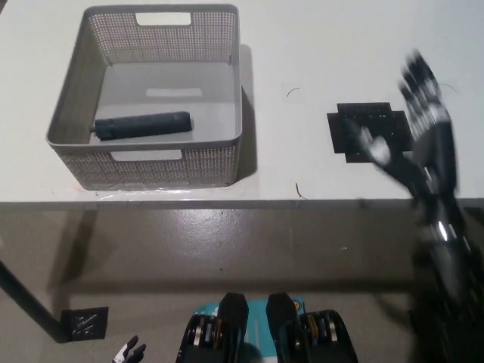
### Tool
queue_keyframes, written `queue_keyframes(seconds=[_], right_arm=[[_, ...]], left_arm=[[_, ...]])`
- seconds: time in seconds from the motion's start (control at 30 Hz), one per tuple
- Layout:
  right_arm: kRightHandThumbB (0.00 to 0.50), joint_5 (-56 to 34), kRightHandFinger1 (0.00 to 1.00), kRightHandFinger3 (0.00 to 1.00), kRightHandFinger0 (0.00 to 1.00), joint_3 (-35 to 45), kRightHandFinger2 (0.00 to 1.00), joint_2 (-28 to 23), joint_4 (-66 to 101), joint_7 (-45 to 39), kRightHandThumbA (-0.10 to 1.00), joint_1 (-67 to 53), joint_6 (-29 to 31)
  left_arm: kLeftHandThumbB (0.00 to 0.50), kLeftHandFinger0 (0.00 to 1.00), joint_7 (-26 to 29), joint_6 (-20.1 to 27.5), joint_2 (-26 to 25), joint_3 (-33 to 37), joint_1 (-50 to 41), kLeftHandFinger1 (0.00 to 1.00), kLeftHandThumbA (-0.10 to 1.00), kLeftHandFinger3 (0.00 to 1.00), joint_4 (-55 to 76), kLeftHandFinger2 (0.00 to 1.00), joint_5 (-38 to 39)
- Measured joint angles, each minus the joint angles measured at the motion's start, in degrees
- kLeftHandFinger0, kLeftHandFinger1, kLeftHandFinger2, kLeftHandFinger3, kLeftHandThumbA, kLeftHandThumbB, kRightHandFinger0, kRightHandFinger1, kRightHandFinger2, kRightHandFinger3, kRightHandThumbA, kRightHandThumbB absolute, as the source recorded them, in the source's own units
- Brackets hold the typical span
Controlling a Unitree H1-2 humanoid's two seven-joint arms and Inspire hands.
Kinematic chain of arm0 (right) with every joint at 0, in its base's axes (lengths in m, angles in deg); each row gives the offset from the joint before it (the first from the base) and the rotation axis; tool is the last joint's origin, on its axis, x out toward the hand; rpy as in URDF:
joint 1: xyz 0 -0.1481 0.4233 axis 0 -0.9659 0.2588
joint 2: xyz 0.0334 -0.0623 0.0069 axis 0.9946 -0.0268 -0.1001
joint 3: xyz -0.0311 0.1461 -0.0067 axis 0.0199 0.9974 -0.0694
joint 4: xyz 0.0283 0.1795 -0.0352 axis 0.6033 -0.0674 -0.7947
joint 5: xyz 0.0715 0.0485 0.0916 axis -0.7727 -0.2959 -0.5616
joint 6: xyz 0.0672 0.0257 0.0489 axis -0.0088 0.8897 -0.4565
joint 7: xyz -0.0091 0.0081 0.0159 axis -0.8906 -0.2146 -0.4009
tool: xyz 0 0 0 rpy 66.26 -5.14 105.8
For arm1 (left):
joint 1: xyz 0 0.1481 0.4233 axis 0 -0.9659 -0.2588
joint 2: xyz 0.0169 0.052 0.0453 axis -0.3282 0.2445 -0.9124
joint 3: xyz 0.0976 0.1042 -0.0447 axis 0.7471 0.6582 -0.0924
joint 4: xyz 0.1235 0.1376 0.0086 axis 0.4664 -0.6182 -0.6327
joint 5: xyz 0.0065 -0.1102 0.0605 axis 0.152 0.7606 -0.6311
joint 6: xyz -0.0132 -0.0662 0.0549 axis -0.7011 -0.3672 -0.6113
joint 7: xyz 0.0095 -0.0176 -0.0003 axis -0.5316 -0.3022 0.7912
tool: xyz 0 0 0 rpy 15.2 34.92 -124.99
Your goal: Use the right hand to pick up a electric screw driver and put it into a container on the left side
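The dark electric screwdriver lies on its side on the floor of the grey mesh basket, near the front wall. My black right hand is far to the right, blurred, over the table's front right area beside the black square mat. Its fingers are spread apart and it holds nothing. My black left hand shows only as a sliver at the bottom left, below the table.
The white table's front edge runs across the middle of the picture, with floor below it. A small black patch lies on the floor at the lower left.
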Motion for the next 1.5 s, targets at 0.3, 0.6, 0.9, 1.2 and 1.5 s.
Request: queue_keyframes(seconds=[0.3, 0.6, 0.9, 1.2, 1.5], right_arm=[[0.449, -0.2, 1.0, 1.0, 1.0, -3.4, 1.0, -2.2, 1.1, -4.0, 0.96, -23.3, 5.4], [0.451, -2.0, 1.0, 1.0, 1.0, -3.8, 1.0, -1.3, -10.7, -6.4, 1.0, -28.3, 10.1], [0.488, -4.1, 1.0, 1.0, 1.0, -1.7, 1.0, -1.8, -17.3, -9.1, 0.97, -28.2, 10.7], [0.483, -4.9, 1.0, 1.0, 1.0, -0.8, 1.0, -1.2, -19.2, -10.6, 0.95, -27.4, 11.2], [0.5, -5.2, 1.0, 1.0, 1.0, -0.2, 1.0, -0.4, -19.9, -11.4, 1.0, -26.7, 11.7]], left_arm=[[0.197, 1.0, -0.1, 0.0, -0.5, -1.4, -0.2, 1.0, 1.0, 1.0, -0.1, 1.0, 0.5], [0.194, 1.0, -0.3, 0.0, -0.4, -1.8, -0.5, 1.0, 1.0, 1.0, 0.0, 1.0, 0.7], [0.201, 1.0, -0.2, 0.0, -0.4, -1.9, 0.0, 1.0, 1.0, 1.0, 0.0, 1.0, 0.7], [0.215, 1.0, 0.1, 0.0, -0.4, -2.0, 0.6, 1.0, 1.0, 1.0, -0.2, 1.0, 0.4], [0.223, 1.0, 0.3, 0.0, -0.4, -2.1, 1.1, 1.0, 1.0, 1.0, -0.7, 1.0, 0.0]])
